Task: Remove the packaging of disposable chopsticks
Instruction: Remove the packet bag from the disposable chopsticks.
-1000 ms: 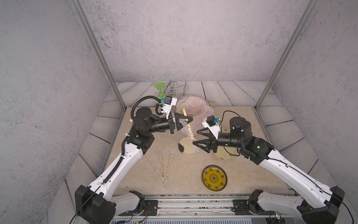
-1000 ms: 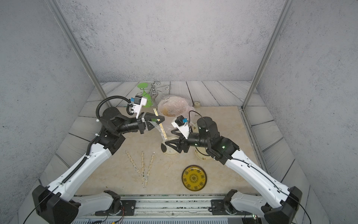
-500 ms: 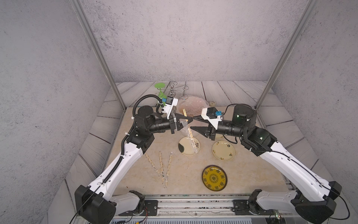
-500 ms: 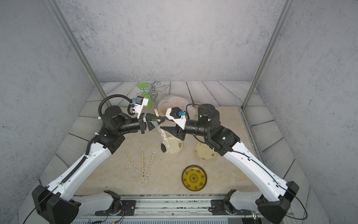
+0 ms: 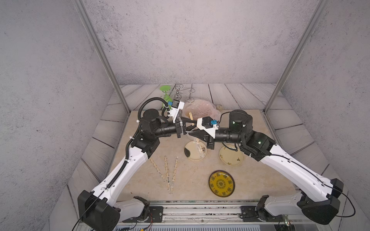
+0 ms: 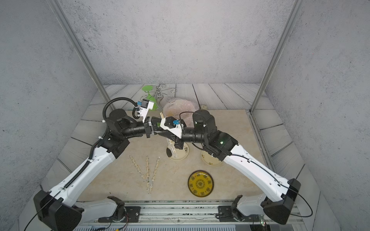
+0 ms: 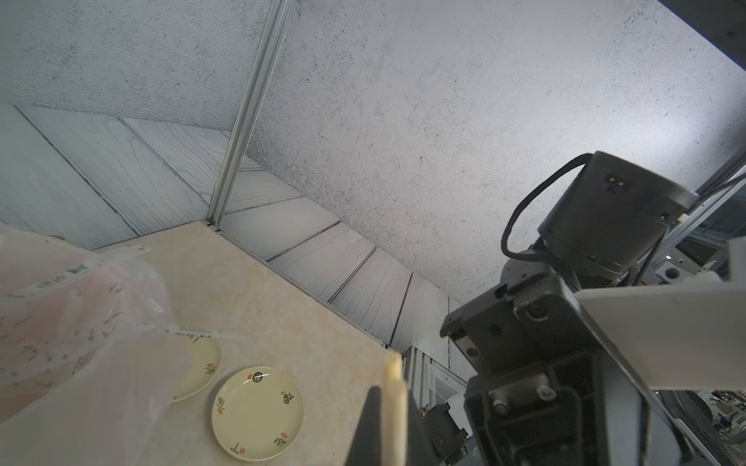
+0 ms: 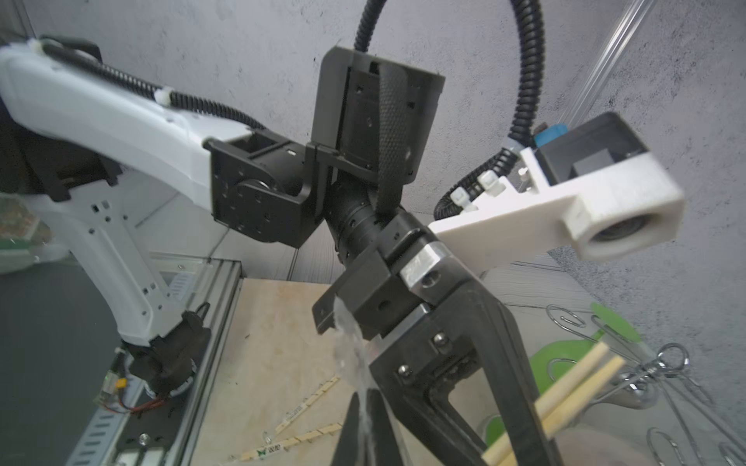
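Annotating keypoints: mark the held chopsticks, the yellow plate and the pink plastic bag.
held chopsticks [image 8: 577,383], right wrist view, bare wooden ends.
yellow plate [image 5: 221,183], in a top view, patterned centre.
pink plastic bag [image 5: 203,108], in a top view, crinkled top.

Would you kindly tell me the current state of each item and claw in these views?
Left claw: shut on the chopsticks, raised.
Right claw: shut on the sleeve.
Chopsticks: held off the table, bare ends out of the sleeve.
Sleeve: partly off, hanging over a cream plate.
Three wrapped pairs: flat on the table, sleeved.
Yellow plate: flat, nothing on it.
Pink bag: crumpled, on the table.
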Motion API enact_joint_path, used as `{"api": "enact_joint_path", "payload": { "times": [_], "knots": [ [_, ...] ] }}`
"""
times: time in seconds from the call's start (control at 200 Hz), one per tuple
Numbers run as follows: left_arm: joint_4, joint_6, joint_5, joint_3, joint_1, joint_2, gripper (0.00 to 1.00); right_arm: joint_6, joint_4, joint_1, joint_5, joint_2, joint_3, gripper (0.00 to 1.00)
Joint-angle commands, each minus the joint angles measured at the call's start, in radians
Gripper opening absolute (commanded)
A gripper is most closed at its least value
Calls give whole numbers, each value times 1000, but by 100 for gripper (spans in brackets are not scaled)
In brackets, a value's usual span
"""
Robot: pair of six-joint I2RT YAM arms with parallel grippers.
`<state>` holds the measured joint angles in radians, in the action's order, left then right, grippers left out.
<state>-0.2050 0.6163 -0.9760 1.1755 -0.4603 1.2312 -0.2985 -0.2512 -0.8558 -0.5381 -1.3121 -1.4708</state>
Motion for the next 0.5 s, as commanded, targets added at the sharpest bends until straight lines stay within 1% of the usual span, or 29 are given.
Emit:
{"api": "enact_joint_path", "payload": {
  "times": [0.0,0.12,0.24,0.365,0.495],
  "knots": [
    [14,-30,42,28,17,-18,0,27,11,-3,58,37,19,0],
    [11,-23,86,16,63,-30,0,35,-7,-4,90,88,85,0],
    [-44,22,137,-14,123,-44,0,88,-16,-3,108,142,187,0],
    [-85,65,133,-26,170,-32,0,188,20,-4,95,207,341,0],
    [-113,85,130,-34,187,-28,0,267,50,-3,79,251,449,0]
  ]
}}
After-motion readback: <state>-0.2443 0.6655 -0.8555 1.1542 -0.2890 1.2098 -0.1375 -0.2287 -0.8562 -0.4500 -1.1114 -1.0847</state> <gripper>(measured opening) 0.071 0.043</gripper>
